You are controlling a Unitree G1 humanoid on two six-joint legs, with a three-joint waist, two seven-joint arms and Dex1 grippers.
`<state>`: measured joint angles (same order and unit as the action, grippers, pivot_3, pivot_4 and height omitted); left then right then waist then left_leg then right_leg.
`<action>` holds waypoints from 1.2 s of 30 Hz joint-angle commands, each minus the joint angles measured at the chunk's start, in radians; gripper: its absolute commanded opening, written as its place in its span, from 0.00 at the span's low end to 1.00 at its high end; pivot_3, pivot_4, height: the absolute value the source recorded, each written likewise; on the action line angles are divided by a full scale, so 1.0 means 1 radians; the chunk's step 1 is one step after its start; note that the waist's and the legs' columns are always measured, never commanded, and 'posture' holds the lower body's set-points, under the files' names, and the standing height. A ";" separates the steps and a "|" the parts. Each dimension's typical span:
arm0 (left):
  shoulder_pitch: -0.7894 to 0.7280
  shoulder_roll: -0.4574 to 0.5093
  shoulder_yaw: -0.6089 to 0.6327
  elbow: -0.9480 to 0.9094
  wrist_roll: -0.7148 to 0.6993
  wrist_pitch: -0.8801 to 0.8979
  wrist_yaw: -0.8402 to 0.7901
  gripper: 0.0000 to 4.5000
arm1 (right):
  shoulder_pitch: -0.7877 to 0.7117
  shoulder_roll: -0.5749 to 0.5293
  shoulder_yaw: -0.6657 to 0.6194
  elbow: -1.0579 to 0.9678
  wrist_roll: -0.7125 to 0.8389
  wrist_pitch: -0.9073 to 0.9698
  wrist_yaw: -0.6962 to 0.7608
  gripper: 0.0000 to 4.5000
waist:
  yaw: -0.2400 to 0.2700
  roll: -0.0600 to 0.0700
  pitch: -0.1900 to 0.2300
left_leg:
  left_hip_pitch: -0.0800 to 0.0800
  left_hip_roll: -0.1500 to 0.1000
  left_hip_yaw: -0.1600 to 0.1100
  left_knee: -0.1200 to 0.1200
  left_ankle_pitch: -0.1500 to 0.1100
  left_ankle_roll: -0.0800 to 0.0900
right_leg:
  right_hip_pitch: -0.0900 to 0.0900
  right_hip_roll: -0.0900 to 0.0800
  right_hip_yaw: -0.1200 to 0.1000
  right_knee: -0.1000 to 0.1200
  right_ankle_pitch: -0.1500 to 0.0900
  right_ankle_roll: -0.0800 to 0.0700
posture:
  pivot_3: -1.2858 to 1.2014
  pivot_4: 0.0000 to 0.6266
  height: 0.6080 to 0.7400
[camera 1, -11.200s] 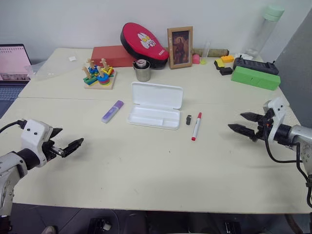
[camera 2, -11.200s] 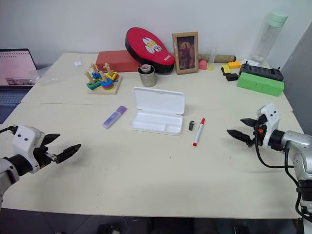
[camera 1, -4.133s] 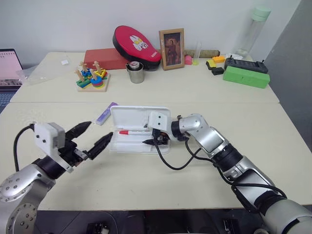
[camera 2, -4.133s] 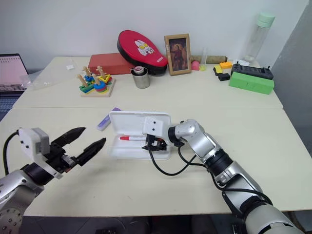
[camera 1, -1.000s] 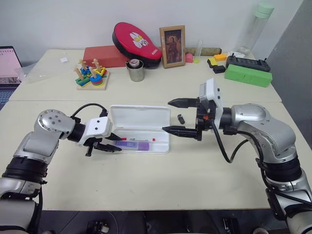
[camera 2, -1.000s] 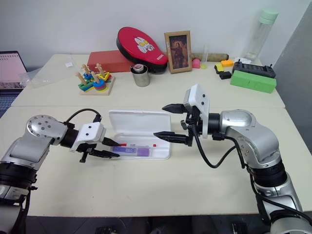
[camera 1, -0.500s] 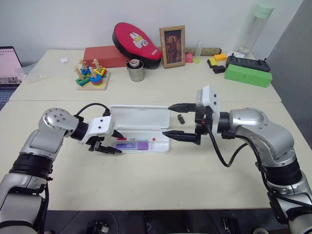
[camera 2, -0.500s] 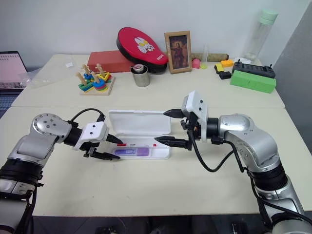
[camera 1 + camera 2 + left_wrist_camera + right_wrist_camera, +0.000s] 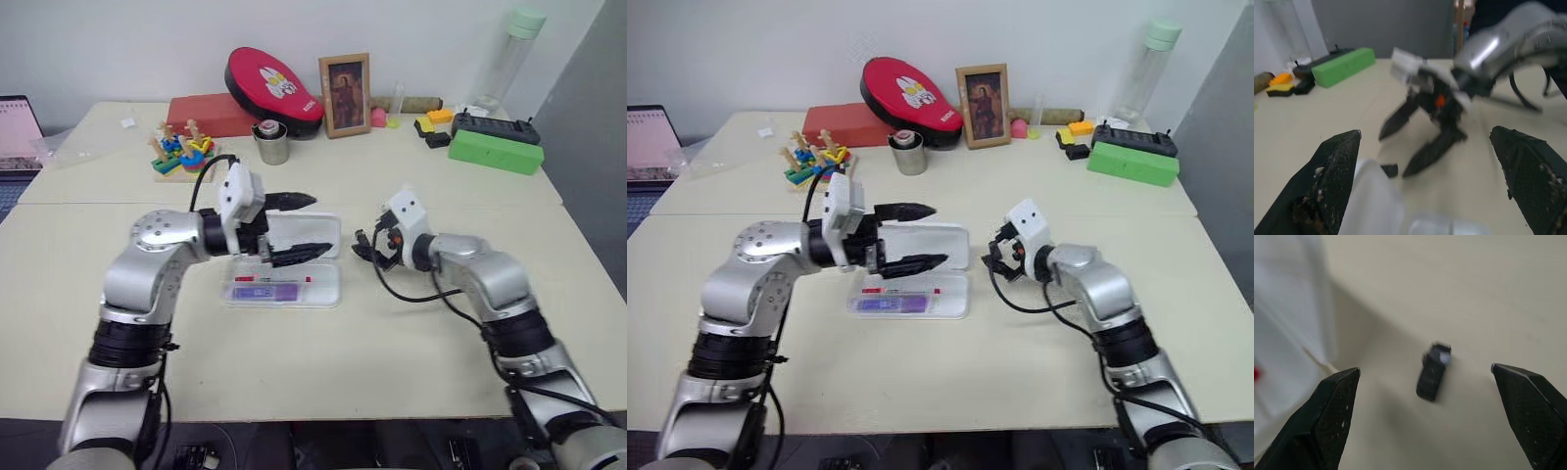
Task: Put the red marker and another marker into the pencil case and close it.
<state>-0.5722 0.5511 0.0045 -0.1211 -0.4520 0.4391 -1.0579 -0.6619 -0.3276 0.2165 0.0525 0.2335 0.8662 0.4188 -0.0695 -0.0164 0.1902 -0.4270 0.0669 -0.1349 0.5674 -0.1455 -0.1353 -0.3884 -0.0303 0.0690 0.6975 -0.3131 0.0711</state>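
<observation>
Colours noted on table

White case (image 9: 294, 291) observed; purple marker (image 9: 263, 293) and red-tipped pen (image 9: 279, 279) seen inside. Green box (image 9: 495, 152), red pad (image 9: 272, 85), small black piece (image 9: 1432, 372) recorded.

Your left gripper (image 9: 299, 227) now hangs wide above the pencil case (image 9: 282, 284); your right gripper (image 9: 996, 257) apparently nears the small black piece (image 9: 1432, 371).

table (image 9: 323, 362) | pencil case (image 9: 328, 287) | small black object (image 9: 1432, 372), possibly cap
</observation>
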 commanded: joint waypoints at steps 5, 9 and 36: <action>-0.001 -0.048 0.028 -0.031 0.015 -0.012 0.159 1.00 | -0.012 0.116 -0.024 0.101 -0.099 -0.026 -0.158 0.90 | -0.009 0.000 0.000 | 0.001 0.000 0.000 0.003 0.000 0.000 | 0.002 0.000 0.000 0.000 0.000 0.001 | 0.52 0.24 1.00; -0.006 -0.041 0.021 -0.013 0.019 -0.027 0.165 1.00 | -0.020 0.138 -0.024 0.133 -0.124 -0.048 -0.168 0.72 | -0.012 0.000 0.000 | 0.001 0.000 0.000 0.005 0.000 0.000 | 0.003 0.000 0.000 0.000 0.001 0.002 | 0.52 0.24 1.00; 0.216 0.231 0.202 -0.180 -0.165 0.072 -0.026 1.00 | 0.082 -0.247 0.050 -0.404 0.157 -0.172 0.520 0.06 | -0.018 0.001 0.000 | 0.000 0.001 0.002 0.000 -0.001 0.002 | 0.001 0.000 -0.001 -0.001 -0.002 0.000 | 0.52 0.24 1.00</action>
<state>-0.4111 0.7147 0.1444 -0.2462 -0.5668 0.4970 -1.0095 -0.5823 -0.5735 0.2005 -0.2784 0.3568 0.6788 0.8718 -0.0872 -0.0158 0.1905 -0.4269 0.0680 -0.1331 0.5673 -0.1465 -0.1337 -0.3869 -0.0301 0.0675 0.6962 -0.3151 0.0714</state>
